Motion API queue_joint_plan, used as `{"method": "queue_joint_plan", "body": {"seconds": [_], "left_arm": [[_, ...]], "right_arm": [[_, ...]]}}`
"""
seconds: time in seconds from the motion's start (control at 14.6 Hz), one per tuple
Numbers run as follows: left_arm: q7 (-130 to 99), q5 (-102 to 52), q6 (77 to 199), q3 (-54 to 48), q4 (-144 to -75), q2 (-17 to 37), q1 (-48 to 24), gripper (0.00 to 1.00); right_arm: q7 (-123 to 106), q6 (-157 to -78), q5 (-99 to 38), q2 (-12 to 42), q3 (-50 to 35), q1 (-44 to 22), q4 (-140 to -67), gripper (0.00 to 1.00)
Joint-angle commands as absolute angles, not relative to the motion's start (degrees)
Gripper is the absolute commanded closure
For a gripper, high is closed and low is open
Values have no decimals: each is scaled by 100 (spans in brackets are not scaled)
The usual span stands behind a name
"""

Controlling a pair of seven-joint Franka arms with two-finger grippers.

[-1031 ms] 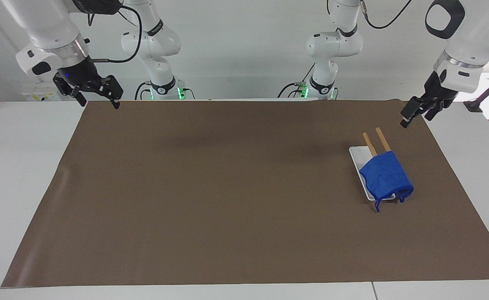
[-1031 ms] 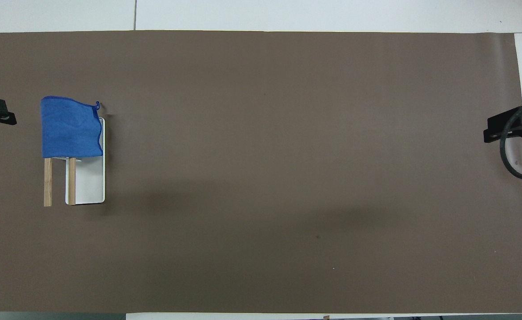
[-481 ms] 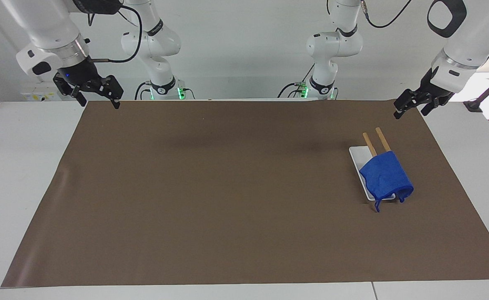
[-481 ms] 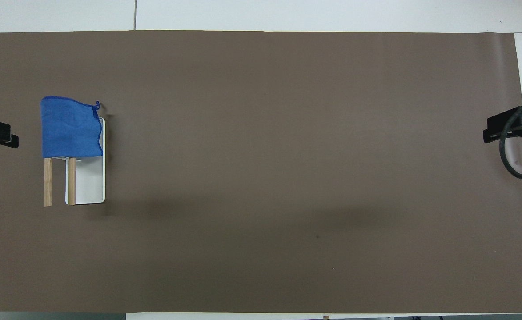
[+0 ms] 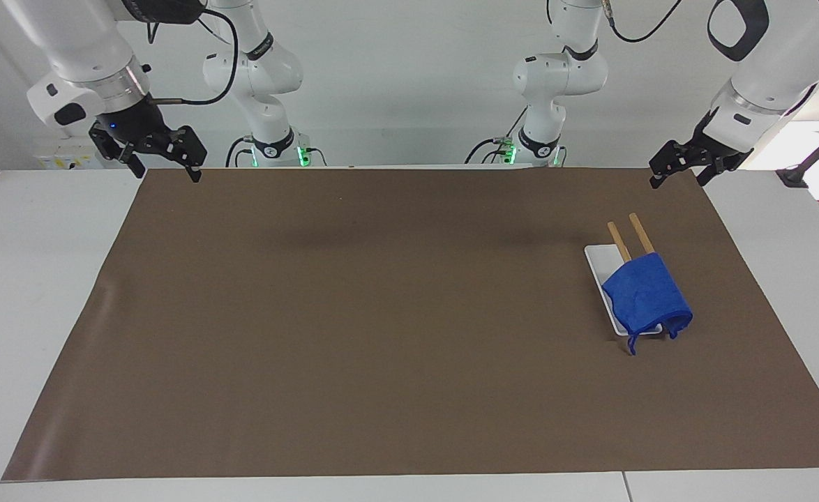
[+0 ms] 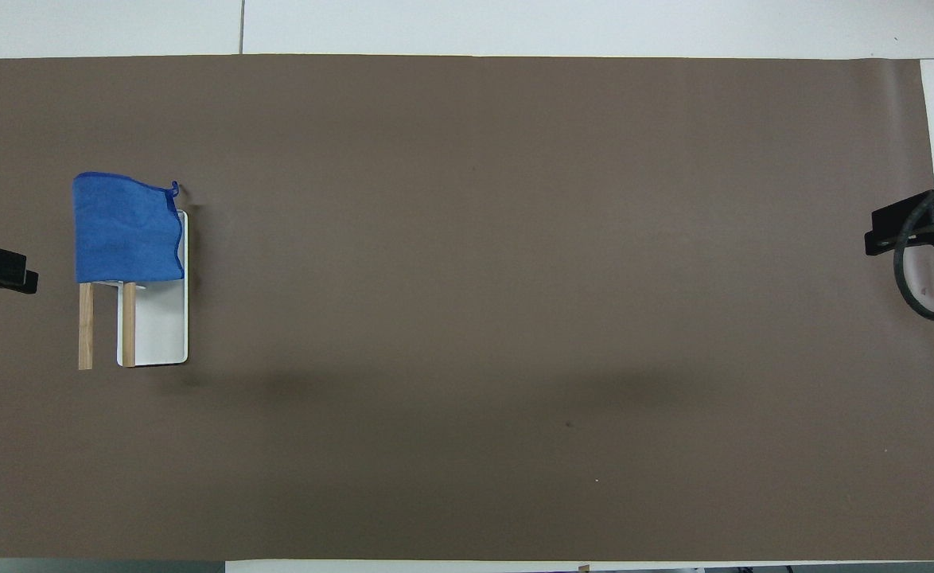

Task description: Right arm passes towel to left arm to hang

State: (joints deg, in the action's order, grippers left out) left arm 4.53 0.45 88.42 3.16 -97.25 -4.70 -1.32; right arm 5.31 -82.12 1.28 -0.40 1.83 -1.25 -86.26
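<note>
Facing view: nearest the robots, the right gripper (image 5: 162, 162) hangs empty with its fingers apart over the brown mat (image 5: 381, 314) corner at the right arm's end of the table, and the left gripper (image 5: 680, 169) hangs empty over the mat corner at the left arm's end — its fingers look spread too. A little farther out, at the left arm's end, stands a small rack: a white base plate (image 5: 601, 268) with two wooden rails (image 5: 638, 232) above it. The towel (image 5: 645, 294) is draped over the rails' farther ends — bright blue, its thin loop (image 5: 633, 344) dangling off the farthest corner, well apart from both grippers. The rest of the mat stretches on, farther from the robots.
</note>
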Motion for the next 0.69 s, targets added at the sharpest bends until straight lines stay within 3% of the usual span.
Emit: {"method": "queue_joint_plan", "body": {"seconds": [0.0, 0.62], "left_arm": [[598, 185, 8974, 325, -9870, -589, -211, 0], [606, 185, 9018, 325, -9826, -571, -193, 0]], "right_arm": [[466, -8244, 132, 0, 158, -88, -8561, 0], [387, -8244, 299, -26, 149, -114, -8604, 0]]}}
